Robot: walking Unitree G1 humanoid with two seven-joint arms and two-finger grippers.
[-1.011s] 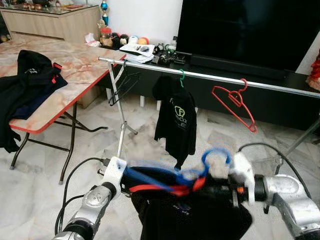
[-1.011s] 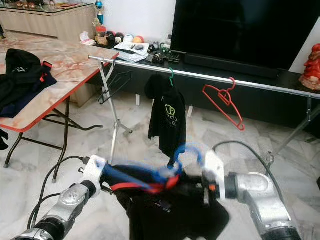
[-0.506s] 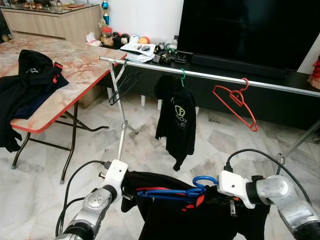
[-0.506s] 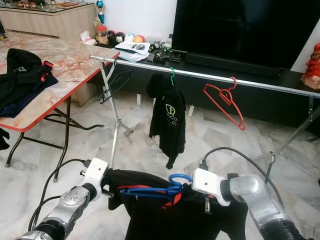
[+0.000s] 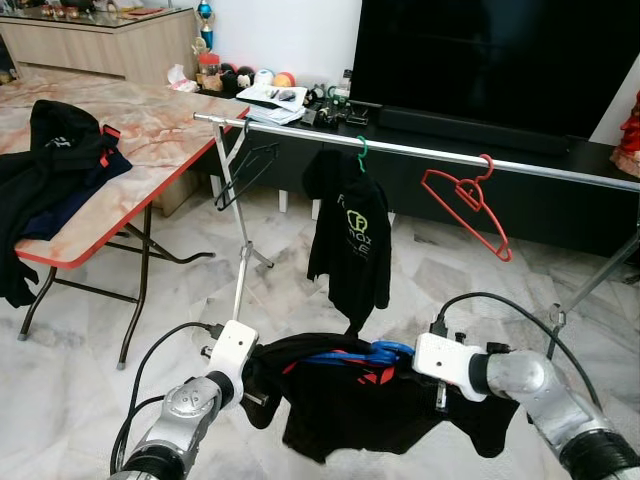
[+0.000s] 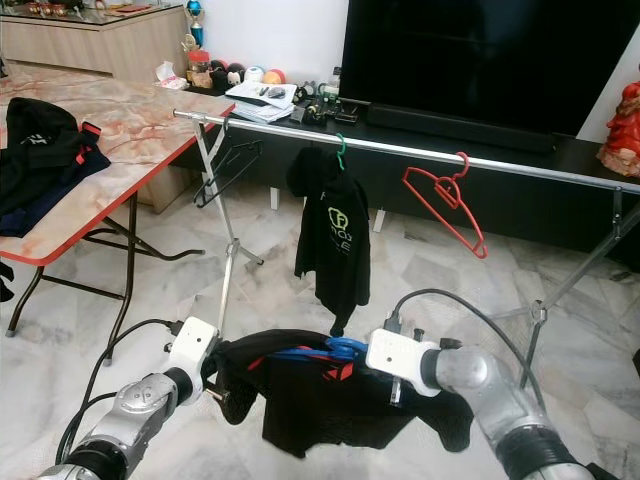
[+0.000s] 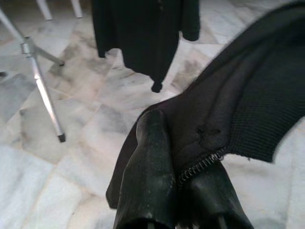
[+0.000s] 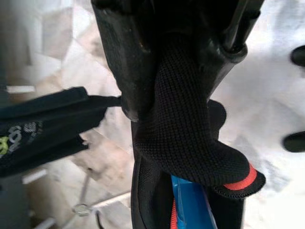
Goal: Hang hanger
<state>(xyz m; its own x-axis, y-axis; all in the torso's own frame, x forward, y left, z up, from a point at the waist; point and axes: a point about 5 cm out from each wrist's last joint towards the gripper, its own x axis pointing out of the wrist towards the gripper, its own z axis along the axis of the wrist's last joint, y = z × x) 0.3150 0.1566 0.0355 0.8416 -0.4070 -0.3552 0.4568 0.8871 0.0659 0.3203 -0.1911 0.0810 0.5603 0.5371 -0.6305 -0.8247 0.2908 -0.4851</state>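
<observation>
Living room, robot mid-task: a black garment [image 5: 370, 405] on a blue hanger [image 5: 350, 355] is held low btwn both arms, well short of the silver rail [image 5: 430, 152] where it's meant to go. The left gripper [image 7: 178, 188] is closed on a fold of the knit fabric w/ its fingers [image 7: 147, 176] pinched together; the right gripper [image 8: 181, 76] is likewise clamped on the cloth near the collar, beside the blue hook. Judged from this, the load is light but floppy: soft knit sags and may slide off the slick plastic, so the stiff hanger neck, not the cloth, looks the surer place to hold. The head views give the layout: rail ahead, a hung black shirt [image 5: 350, 235] on a green hook, an empty red hanger [image 5: 465, 205] to its right, a table [image 5: 160, 130] w/ more clothes at left. The wrist views add grip detail: a seam caught at the left fingertips, and red trim and a blue hanger edge below the right's.
</observation>
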